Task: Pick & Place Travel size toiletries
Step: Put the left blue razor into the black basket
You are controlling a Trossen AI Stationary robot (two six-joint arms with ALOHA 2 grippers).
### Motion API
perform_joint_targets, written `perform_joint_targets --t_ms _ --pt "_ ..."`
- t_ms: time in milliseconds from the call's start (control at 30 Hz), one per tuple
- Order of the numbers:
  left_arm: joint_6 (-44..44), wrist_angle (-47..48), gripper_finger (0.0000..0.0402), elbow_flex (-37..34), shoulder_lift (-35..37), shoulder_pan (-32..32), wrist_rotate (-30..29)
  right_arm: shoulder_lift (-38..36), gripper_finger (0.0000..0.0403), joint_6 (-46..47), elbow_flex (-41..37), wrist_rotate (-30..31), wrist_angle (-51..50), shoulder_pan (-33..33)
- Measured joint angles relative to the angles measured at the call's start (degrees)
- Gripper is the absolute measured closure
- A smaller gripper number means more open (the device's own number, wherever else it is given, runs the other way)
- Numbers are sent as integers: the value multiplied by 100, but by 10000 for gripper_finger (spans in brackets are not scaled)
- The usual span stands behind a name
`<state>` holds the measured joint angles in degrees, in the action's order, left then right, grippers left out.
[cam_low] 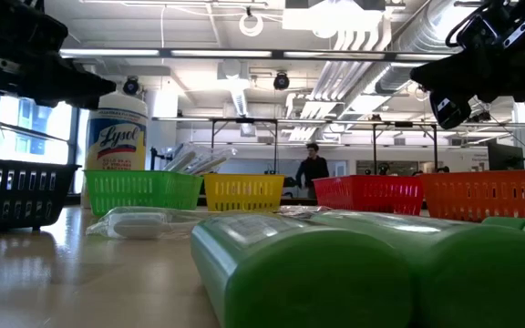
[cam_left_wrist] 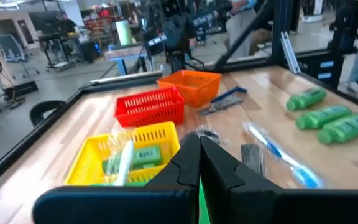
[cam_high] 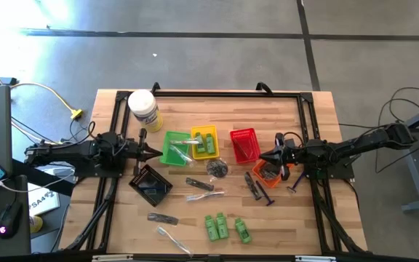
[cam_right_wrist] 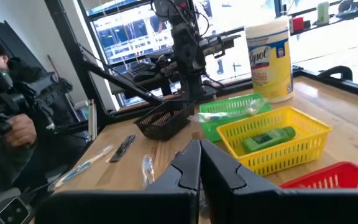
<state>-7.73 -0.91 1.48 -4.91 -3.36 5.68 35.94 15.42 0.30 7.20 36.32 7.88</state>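
Note:
Travel size toiletries lie about the wooden table: three green bottles near the front edge, black razor sticks, clear-wrapped sticks and a dark round piece. Two green bottles lie in the yellow basket. A clear-wrapped item lies in the green basket. My left gripper points level, shut and empty, just left of the green basket. My right gripper is also shut and empty, level, beside the red basket.
An orange basket sits under my right gripper's wrist and a black basket near my left gripper. A large white jar with a yellow label stands at the back left. A person is beyond the table's front edge.

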Motion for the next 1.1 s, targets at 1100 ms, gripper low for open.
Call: perform_joint_targets --t_ms 1100 --pt "366 39 401 -31 -1088 4 146 -11 401 -166 0 142 382 278"
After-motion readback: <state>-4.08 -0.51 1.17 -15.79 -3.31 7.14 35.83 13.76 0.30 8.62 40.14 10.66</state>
